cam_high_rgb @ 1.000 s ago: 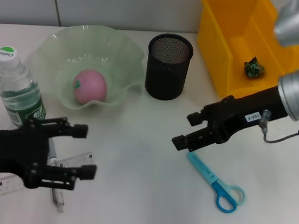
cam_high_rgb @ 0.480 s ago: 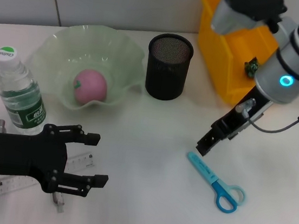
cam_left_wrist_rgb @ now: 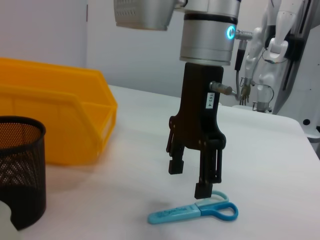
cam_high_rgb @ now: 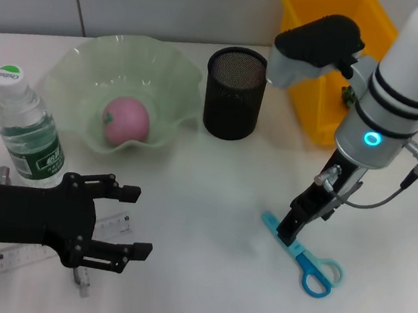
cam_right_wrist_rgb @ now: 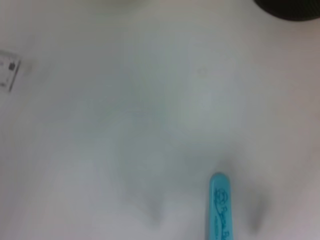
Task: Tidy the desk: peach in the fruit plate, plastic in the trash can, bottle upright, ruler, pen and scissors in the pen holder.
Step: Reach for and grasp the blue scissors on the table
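A robotics lab: another robot (cam_left_wrist_rgb: 274,55) stands behind the white table (cam_left_wrist_rgb: 280,165).

— Where is the right gripper (cam_high_rgb: 289,229)?
— It points straight down from its wrist, fingers (cam_left_wrist_rgb: 203,186) parted with a clear gap between them, tips just above the surface.
— And the left gripper (cam_high_rgb: 131,220)?
— It lies level, low over the surface, both black fingers (cam_high_rgb: 122,190) spread wide and pointing toward the right arm, nothing held between them.

One scissors (cam_high_rgb: 301,253), one bottle (cam_high_rgb: 24,130) (upright), one peach (cam_high_rgb: 126,120).
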